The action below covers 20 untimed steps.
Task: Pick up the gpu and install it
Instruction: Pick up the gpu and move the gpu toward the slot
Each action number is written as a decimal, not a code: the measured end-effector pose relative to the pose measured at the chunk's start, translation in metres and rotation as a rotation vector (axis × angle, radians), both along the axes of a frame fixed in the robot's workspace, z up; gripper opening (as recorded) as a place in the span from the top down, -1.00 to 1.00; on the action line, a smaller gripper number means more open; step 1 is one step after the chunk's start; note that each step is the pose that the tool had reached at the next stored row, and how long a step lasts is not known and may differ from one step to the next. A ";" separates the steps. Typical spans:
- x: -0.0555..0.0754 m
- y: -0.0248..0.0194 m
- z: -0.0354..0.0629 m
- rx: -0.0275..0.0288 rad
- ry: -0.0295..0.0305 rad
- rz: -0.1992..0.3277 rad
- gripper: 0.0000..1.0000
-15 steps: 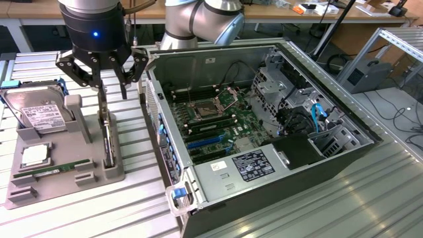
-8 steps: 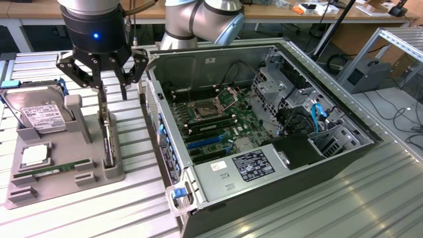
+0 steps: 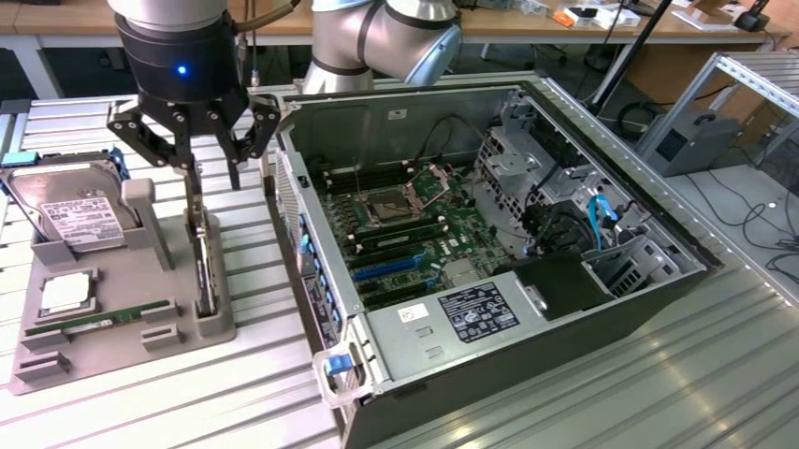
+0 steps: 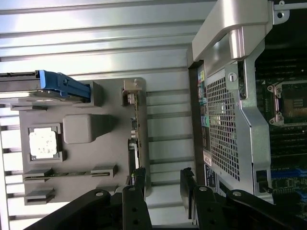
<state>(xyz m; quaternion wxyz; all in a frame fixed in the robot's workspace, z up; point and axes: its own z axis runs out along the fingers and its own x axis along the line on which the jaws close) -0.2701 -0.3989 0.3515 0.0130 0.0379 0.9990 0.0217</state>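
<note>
The gpu (image 3: pixel 201 267) stands on its long edge in a slot along the right side of a grey holder tray (image 3: pixel 125 351), seen edge-on as a thin dark card. From the wrist it is a narrow strip (image 4: pixel 135 129). My gripper (image 3: pixel 206 173) hangs just above the card's far end, open and holding nothing. In the wrist view the gripper (image 4: pixel 163 179) has one fingertip (image 4: pixel 139 176) over the card's edge and the other out over the bare table beside the tray. The open computer case (image 3: pixel 500 234) lies to the exterior view's right, with blue card slots (image 3: pixel 387 271) on its motherboard.
The tray also holds a silver hard drive (image 3: pixel 75 220) upright in a bracket, a square processor (image 3: pixel 65 292) and a slim green RAM stick (image 3: pixel 94 323). The case's perforated rear wall (image 4: pixel 223 124) stands close beside the tray. Ribbed metal table all around; cables and a frame at the right.
</note>
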 end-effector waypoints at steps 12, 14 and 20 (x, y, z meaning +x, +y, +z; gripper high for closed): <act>0.000 0.0000 -0.0038 0.0000 0.0000 0.000 0.16; 0.000 0.0000 -0.0042 0.0000 0.0000 0.000 0.16; 0.000 0.0000 -0.0061 0.0000 -0.0001 0.000 0.16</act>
